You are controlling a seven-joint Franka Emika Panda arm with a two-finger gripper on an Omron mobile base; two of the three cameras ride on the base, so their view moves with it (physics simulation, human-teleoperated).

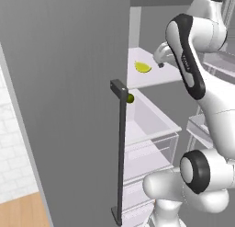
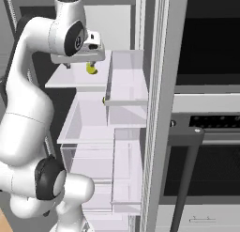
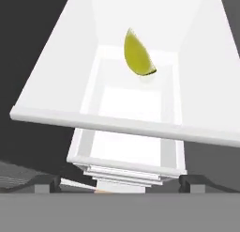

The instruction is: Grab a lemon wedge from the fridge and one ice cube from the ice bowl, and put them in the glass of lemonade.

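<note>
Nearest the camera, the gripper (image 3: 120, 185) stood wide open and empty at the edge of the fridge (image 1: 69, 106) shelf (image 3: 56, 85). Farther back on that shelf lay the lemon wedge (image 3: 138, 55), not yet grasped. Ice and glass remained, I judged.

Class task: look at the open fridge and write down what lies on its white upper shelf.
One lemon wedge lies on the white shelf of the fridge. The arm hides part of the shelf in both base views.
</note>
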